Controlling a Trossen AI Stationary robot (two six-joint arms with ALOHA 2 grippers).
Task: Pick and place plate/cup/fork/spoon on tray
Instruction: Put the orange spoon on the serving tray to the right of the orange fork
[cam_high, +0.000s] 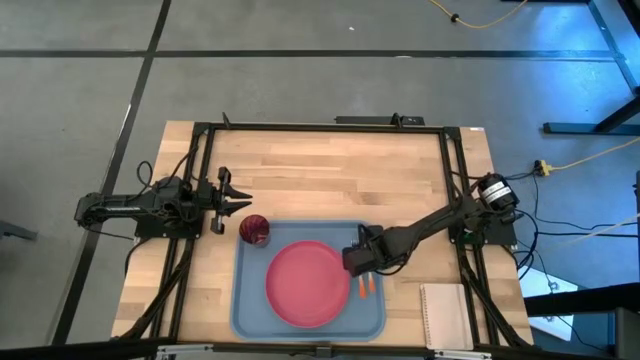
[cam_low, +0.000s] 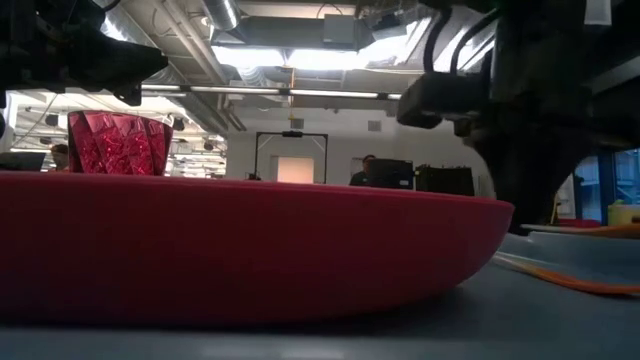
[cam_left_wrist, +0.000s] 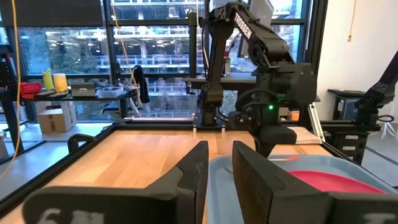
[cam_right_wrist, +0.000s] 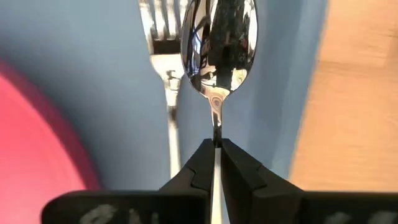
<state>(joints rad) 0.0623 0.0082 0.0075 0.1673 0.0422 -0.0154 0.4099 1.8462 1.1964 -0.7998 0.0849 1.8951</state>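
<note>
The light blue tray (cam_high: 247, 300) lies at the table's near middle. On it are the pink-red plate (cam_high: 308, 283) and, at its far left corner, the dark red cup (cam_high: 255, 230), standing upright. My right gripper (cam_high: 361, 264) is over the tray's right strip, shut on the spoon (cam_right_wrist: 219, 43). The fork (cam_right_wrist: 163, 31) lies on the tray beside the spoon, between it and the plate (cam_right_wrist: 31, 130). Both orange handles (cam_high: 363, 290) show just near of the gripper. My left gripper (cam_high: 222, 200) is open and empty, left of the cup. My right gripper pinches the spoon's thin neck (cam_right_wrist: 216, 134), just behind the silver bowl, between its two fingertips. The fingers come from above, pointing down. The spoon lies parallel to the fork, over the tray's floor; whether it rests on the tray or is lifted, I cannot tell.
A small white notepad (cam_high: 445, 315) lies on the table right of the tray, near the front edge. Bare wooden table (cam_high: 330, 170) stretches behind the tray. The plate's rim (cam_low: 250, 240) fills the low view, with the cup (cam_low: 118, 145) behind it.
</note>
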